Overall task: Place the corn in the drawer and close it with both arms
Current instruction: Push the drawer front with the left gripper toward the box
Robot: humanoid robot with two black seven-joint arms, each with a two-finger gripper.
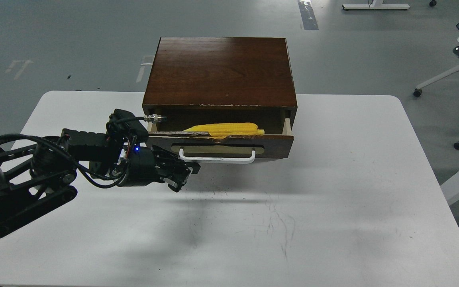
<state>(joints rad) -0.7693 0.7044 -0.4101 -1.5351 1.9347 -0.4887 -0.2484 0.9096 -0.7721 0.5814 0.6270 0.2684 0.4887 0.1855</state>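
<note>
My left pincer [185,172], black and pronged, sits at the left end of the white bar handle [217,158]; open or closed, cannot tell. Above it, ridged yellow corn [226,128] lies inside the part-open drawer [253,140], behind the chipped dark-wood front.

Left pincer [181,173] extended forward, rightward

Yellow corn [225,129] lies lengthwise — drawer [269,143] part-open.
</note>
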